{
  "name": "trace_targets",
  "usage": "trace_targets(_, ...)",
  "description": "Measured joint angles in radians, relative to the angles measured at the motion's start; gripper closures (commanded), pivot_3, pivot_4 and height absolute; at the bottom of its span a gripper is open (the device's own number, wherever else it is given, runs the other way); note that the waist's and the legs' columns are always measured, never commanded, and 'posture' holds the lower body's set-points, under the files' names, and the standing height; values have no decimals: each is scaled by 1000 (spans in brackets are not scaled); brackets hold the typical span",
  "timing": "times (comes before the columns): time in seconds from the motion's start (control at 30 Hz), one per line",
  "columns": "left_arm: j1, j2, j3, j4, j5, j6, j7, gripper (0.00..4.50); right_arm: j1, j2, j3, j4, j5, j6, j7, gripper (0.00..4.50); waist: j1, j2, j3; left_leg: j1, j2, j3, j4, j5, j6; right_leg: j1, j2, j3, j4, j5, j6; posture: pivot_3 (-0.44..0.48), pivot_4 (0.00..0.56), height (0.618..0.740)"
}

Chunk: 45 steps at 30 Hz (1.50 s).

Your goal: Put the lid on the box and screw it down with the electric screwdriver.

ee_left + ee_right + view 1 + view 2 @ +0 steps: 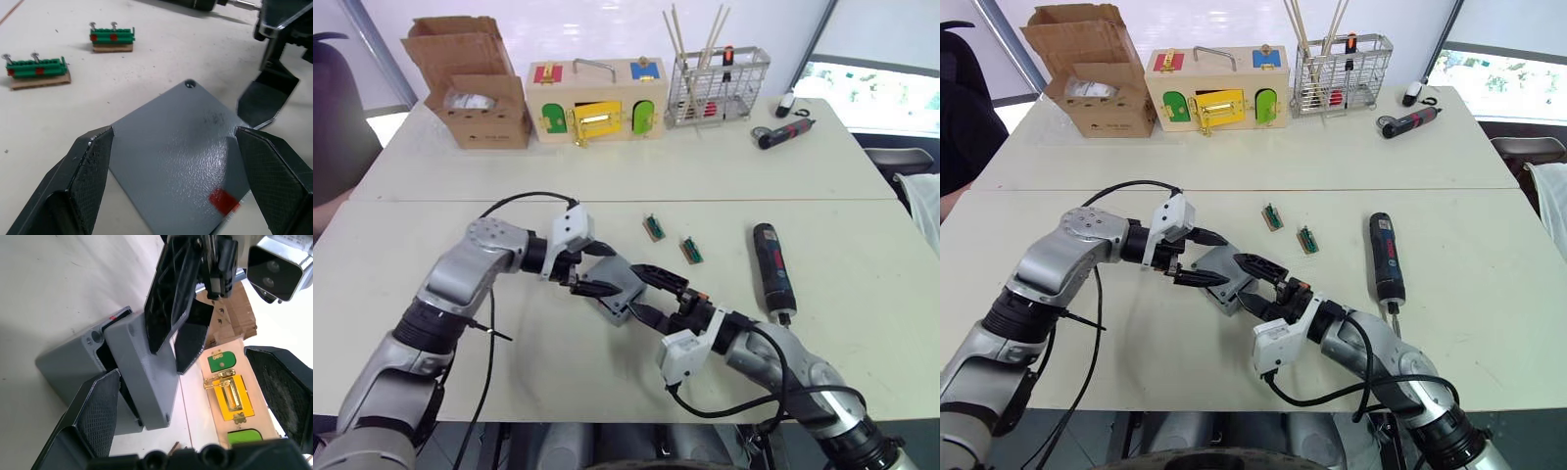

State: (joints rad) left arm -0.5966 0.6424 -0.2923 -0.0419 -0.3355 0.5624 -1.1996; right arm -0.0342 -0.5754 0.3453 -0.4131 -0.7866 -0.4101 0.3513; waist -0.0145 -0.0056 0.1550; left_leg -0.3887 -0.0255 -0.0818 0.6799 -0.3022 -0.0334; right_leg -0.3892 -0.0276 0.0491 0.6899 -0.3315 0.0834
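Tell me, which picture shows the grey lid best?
The left wrist view: the lid lies large between that end effector's open fingers, screw hole and red mark plain. The right wrist view shows it edge-on over the box. In the eye views it is small, partly hidden.

— Where do your head eyes look from?
— High above my arms, forward and down over the table [431, 166]; both share nearly the same scene.
— And your wrists?
— Each peers close along its own fingers. Both meet on the lid [181, 161], and my right wrist sees the left gripper [183, 308].
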Motion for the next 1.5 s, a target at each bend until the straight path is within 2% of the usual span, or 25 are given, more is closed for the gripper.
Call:
trace_targets(0.23, 11, 24, 1, -22, -2, 3, -42, 448, 23, -14, -6, 3, 10, -11, 27, 28, 0, 0, 0, 0, 0, 0, 0, 0, 0, 0, 0, 0, 0, 0, 0, 0, 150, 740)
trace_targets(0.83, 26, 27, 13, -53, -5, 27, -39, 448, 22, -12, -18, 9, 24, -11, 27, 28, 1, 0, 0, 0, 0, 0, 0, 0, 0, 0, 0, 0, -1, 0, 0, 0, 150, 740)
trace_targets(1.3, 7, 66, 41, -78, -93, 143, -86, 448, 23, -8, -17, 25, 24, -9, 25, 28, 1, 0, 0, -1, 0, 0, 0, 0, 0, -1, 0, 0, -1, 0, 0, 0, 150, 740)
trace_targets(1.4, -54, 61, 91, -51, -137, 183, -76, 1277, 33, -8, -29, 25, 33, -7, 26, 0, 3, 0, 1, -2, 0, -1, 0, 0, 0, -1, 0, 0, -1, 0, 0, 0, 150, 740)
trace_targets(1.5, -127, 60, 162, 3, -180, 224, -66, 2730, 57, -9, -61, 25, 78, 13, 32, 0, 0, 0, 1, -2, 0, 0, 0, 0, 0, -1, 0, 0, -1, 0, 0, 0, 150, 740)
